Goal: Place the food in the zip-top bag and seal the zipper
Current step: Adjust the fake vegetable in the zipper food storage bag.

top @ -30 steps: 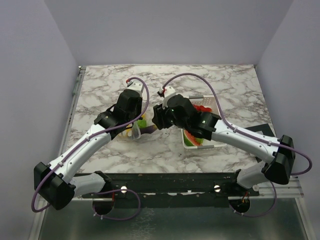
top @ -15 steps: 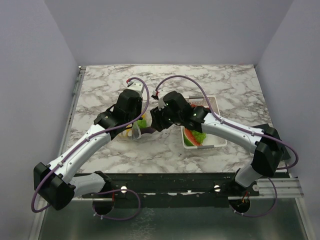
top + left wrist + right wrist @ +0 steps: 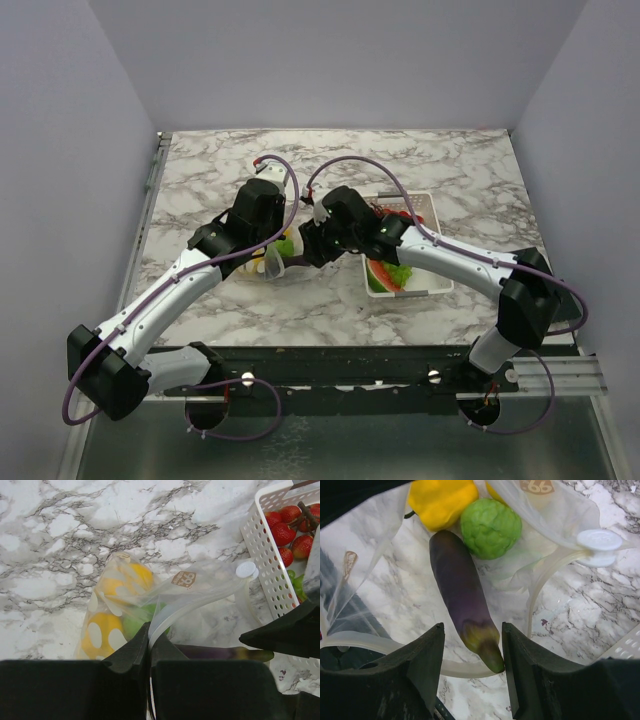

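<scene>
Lowered left of the basket (image 3: 260, 545), our right gripper (image 3: 471, 635) stands spread around an eggplant (image 3: 457, 580) inside the zip-top bag (image 3: 200, 587), left gripper (image 3: 149, 635) pinching its rim; strawberries (image 3: 282, 532) should follow

Glossy, crinkled clear plastic zip-top bag (image 3: 200, 600)
</scene>
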{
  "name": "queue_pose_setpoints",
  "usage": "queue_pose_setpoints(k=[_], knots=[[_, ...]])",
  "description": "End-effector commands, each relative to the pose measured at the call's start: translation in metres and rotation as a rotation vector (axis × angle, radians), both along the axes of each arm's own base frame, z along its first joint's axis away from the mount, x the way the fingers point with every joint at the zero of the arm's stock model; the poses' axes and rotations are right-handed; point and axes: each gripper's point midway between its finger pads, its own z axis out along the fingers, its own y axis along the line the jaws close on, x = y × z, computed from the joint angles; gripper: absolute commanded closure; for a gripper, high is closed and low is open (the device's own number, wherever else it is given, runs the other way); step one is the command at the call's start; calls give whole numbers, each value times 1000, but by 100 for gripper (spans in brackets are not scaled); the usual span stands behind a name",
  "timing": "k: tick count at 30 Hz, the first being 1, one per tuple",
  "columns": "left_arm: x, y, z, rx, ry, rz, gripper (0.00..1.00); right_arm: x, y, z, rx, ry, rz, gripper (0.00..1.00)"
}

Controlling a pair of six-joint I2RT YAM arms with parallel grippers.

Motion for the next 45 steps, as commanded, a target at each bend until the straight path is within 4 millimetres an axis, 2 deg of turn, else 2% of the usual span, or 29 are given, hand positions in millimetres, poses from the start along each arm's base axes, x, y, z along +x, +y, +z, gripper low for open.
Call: queue_pose_setpoints(k=[1,7,11,23,29,35,45], knots=[[0,-1,8,-25,-28,-11,95,-10,-9,-20,-43,52,22,45],[-1,-1,9,-27,-30,-9,96,-16,-12,-33,-60,78,34,45],[0,0,9,-26,-30,-7,96,-22,-11,-36,-51,97,60,50],[-1,-2,9,-34,-28,-11,96,-29,-6,-42,-22,133,75,84],[-3,-8,10,-54,-22,-42,96,-24,3,-35,25,140,47,95],[-9,-22,14,-106,-20,-111,96,-15,12,-35,41,155,-1,99],[-16,-33,27,-169,-40,-176,96,15,6,-30,70,104,-222,99]])
